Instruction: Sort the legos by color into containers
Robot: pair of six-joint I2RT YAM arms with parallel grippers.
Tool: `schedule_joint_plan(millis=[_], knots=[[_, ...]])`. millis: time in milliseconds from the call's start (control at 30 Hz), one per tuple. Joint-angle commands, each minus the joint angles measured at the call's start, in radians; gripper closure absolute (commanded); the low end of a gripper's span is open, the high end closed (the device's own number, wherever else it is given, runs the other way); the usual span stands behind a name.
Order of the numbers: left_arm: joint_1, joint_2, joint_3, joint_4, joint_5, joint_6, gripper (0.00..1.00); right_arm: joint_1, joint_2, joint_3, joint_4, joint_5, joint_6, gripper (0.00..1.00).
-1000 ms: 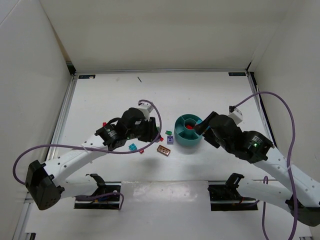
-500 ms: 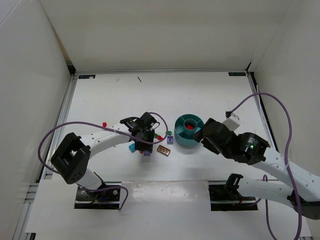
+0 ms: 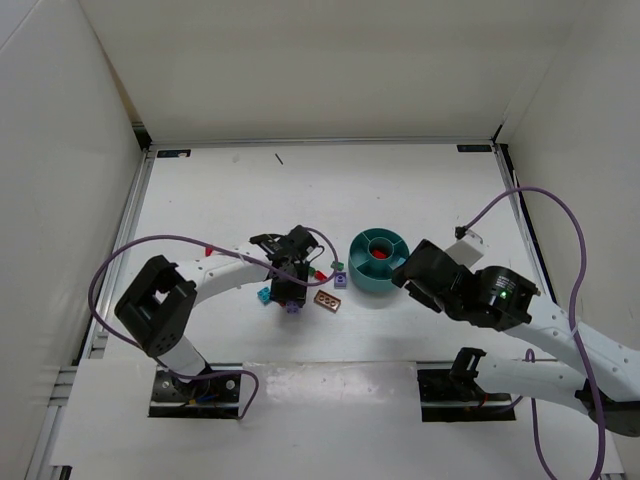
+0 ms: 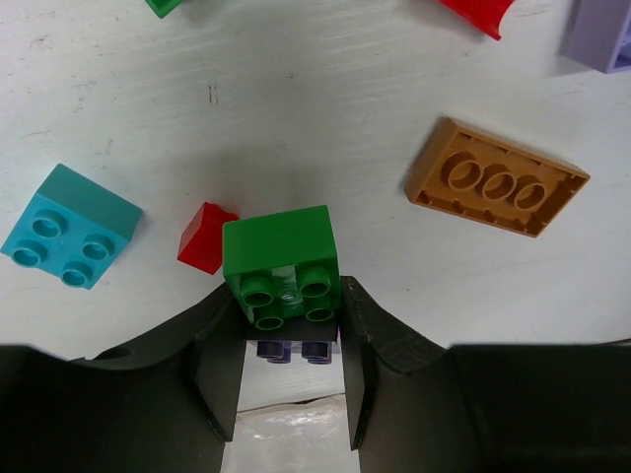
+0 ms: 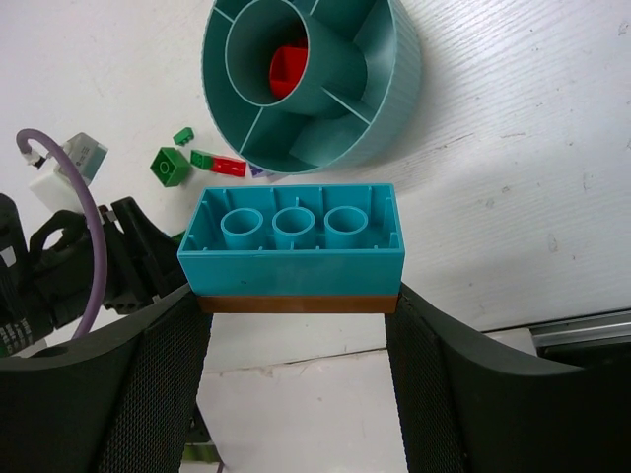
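My left gripper [image 4: 286, 370] is shut on a green lego [image 4: 281, 261] stacked on a purple one [image 4: 288, 350], low over the table left of the teal bowl [image 3: 378, 262]. Around it lie a cyan lego [image 4: 69, 229], a small red one [image 4: 207, 236] and a brown plate [image 4: 496, 177]. My right gripper [image 5: 296, 305] is shut on a teal lego [image 5: 292, 236] with a brown plate [image 5: 296, 304] under it, held at the bowl's near right side [image 5: 394, 89]. A red lego [image 5: 288, 69] lies in the centre cup; the wedges I see hold nothing.
Loose legos lie between the left gripper [image 3: 292, 295] and the bowl: a lilac one [image 3: 341, 280], a red one [image 3: 320, 272] and a green one [image 3: 337, 265]. Another red one [image 3: 209, 248] sits further left. White walls stand on three sides.
The left arm has swung round and its gripper has shifted slightly left and nearer the front. The right gripper has drawn back a little from the bowl.
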Motion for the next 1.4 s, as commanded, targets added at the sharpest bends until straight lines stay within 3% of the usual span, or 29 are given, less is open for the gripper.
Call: schedule_joint_plan(millis=[0, 200, 900, 1033, 1133, 1267, 1367], knots=[[-0.009, -0.008, 0.036, 0.028, -0.015, -0.007, 0.51, 0.011, -0.004, 0.015, -0.041, 0.052, 0.040, 0.69], [-0.011, 0.003, 0.047, 0.024, -0.023, 0.000, 0.33, 0.023, -0.004, 0.018, -0.057, 0.064, 0.060, 0.69], [-0.043, 0.047, 0.012, 0.064, 0.006, -0.017, 0.33, 0.026, -0.001, 0.010, -0.064, 0.068, 0.075, 0.69], [-0.041, 0.072, 0.022, 0.062, 0.005, -0.014, 0.47, 0.023, -0.013, 0.012, -0.076, 0.070, 0.083, 0.69], [-0.047, 0.075, 0.016, 0.055, 0.003, -0.016, 0.47, 0.020, -0.020, 0.010, -0.087, 0.073, 0.084, 0.69], [-0.050, 0.069, 0.005, 0.044, -0.003, -0.027, 0.66, 0.014, -0.026, 0.004, -0.084, 0.075, 0.084, 0.69], [-0.049, 0.029, 0.027, 0.030, -0.017, -0.017, 0.71, 0.017, -0.030, -0.001, -0.082, 0.076, 0.086, 0.69]])
